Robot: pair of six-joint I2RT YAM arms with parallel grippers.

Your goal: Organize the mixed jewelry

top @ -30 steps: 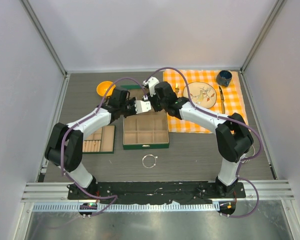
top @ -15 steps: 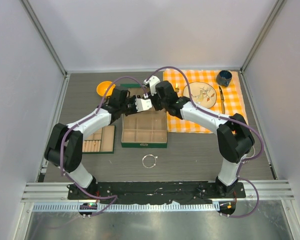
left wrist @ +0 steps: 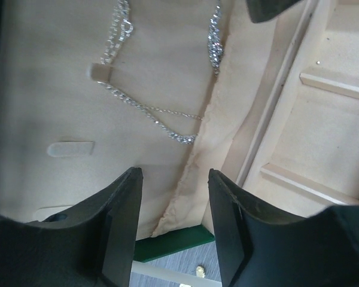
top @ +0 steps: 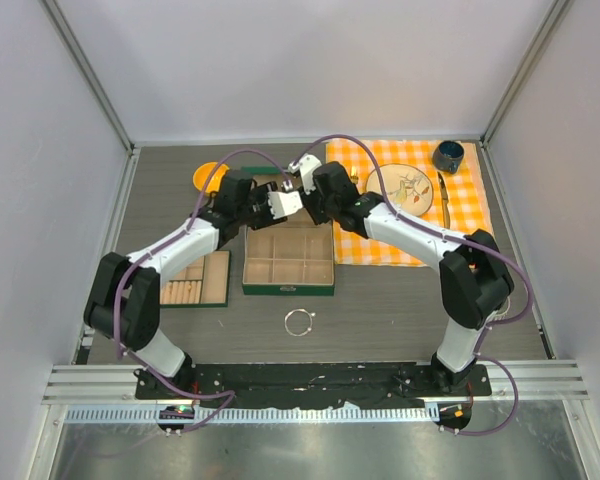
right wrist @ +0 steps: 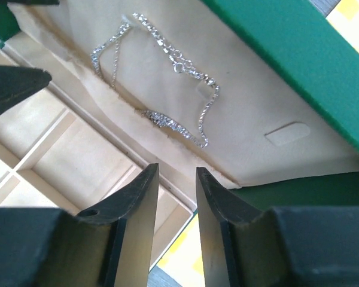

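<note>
The green jewelry box (top: 289,289) sits mid-table with its beige-lined lid (left wrist: 60,89) raised at the back. A fine silver chain necklace (left wrist: 158,116) hangs across the lid's lining, and it also shows as the necklace (right wrist: 167,119) in the right wrist view. My left gripper (left wrist: 175,173) is open just before the lid's lower edge, with nothing between its fingers. My right gripper (right wrist: 176,170) faces the lid from the other side, jaws a narrow gap apart and empty. A thin silver bangle (top: 299,321) lies on the table in front of the box. Small pale pieces lie in the tray left of the box.
An orange checked cloth (top: 460,215) at the back right carries the plate, a gold fork (top: 444,200) and a dark blue cup (top: 448,156). An orange bowl (top: 209,177) is at the back left. A second beige-lined tray (top: 216,278) lies left of the box.
My left gripper has gone from shut to open. It has edged slightly toward the back at the lid, and the box has shifted a little to the left.
</note>
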